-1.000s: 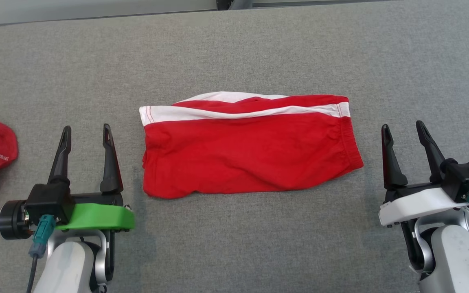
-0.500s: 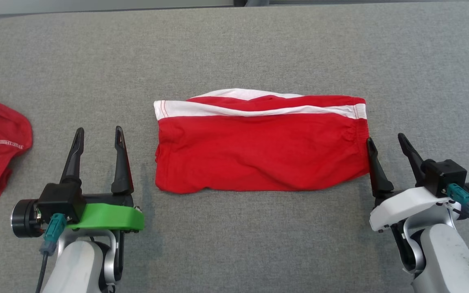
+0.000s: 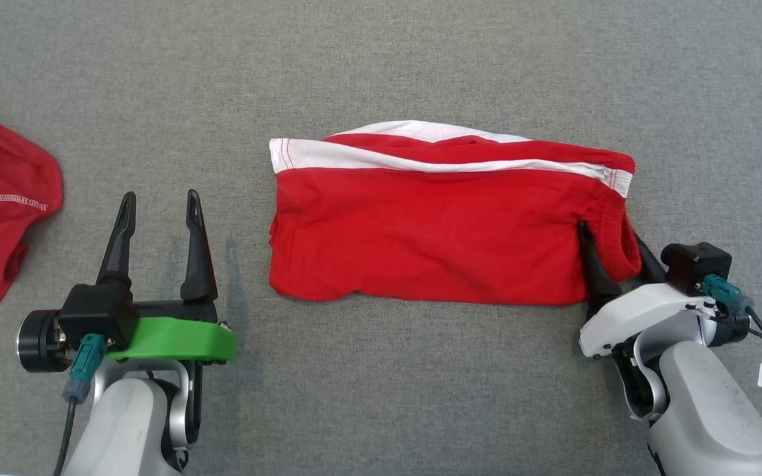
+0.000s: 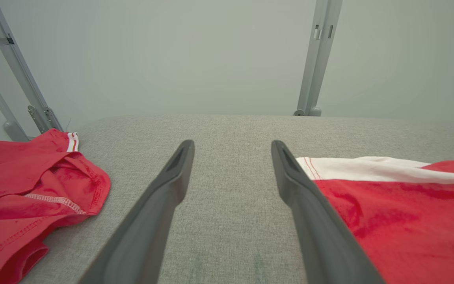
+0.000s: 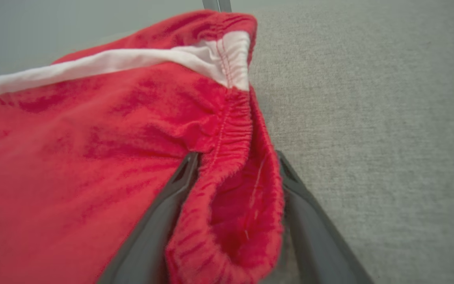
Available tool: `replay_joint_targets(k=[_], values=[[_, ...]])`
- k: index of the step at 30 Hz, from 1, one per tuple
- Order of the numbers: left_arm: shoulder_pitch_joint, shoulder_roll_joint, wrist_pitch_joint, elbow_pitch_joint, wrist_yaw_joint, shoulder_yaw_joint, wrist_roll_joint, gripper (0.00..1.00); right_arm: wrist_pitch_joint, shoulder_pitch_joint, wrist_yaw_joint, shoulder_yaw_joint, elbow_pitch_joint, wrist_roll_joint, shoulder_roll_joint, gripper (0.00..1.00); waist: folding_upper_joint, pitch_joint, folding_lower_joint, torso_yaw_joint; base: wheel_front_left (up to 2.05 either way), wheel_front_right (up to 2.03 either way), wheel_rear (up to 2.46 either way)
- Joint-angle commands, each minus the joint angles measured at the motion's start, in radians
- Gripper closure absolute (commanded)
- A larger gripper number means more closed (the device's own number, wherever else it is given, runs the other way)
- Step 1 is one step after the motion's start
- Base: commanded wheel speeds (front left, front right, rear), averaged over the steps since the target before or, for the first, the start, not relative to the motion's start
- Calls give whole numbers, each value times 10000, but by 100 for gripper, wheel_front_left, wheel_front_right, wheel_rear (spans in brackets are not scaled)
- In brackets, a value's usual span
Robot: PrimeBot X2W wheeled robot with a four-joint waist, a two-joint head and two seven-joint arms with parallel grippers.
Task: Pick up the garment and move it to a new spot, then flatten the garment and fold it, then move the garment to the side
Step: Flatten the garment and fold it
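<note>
The right gripper (image 3: 611, 239), fingers wide, is straddling the right hem of the red garment (image 3: 434, 231); the left gripper (image 3: 161, 196) is hovering wide open, left of it.

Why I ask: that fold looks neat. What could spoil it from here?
The right pincer straddles one end of the shorts; pulling from there may bunch or unfold them. It might catch just the top layer, splitting the fold. The left pincer stands open, clear of the cloth, so the far end would drag.
</note>
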Motion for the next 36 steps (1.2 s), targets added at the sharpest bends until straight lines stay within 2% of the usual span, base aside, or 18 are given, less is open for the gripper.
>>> replay_joint_targets(k=[1,7,14,16,23,29,33,36], values=[[-130,24,-68,-2,-22,29,92,0,253,40,-5,161,247,279,-42,100,0,26,0,-50,0,0,0],[-107,74,-67,-8,-13,78,145,0,527,-82,-23,296,-27,1160,-508,100,0,27,0,-310,0,0,0],[-141,78,-68,10,-29,38,187,0,1204,271,-12,-278,-733,2371,-1204,100,0,31,0,-738,0,0,0],[-139,98,-68,13,-29,22,201,0,1444,289,-9,-269,-1049,2828,-1193,100,0,25,0,-827,0,0,0],[-190,94,-67,41,-52,-79,194,0,2867,403,-3,600,-3158,4443,-1514,100,0,10,0,-932,0,0,0],[-275,-23,-67,128,-129,-262,140,0,3942,331,0,1370,-4998,4954,-1777,100,0,30,0,-752,0,0,0],[-370,-167,-69,196,-182,-358,118,0,4558,65,0,2146,-5688,5116,-1678,100,0,70,0,-437,0,0,0],[-419,-319,-67,241,-242,-420,105,0,4837,-225,0,2753,-5658,5018,-1593,100,0,128,0,-139,0,0,0]])
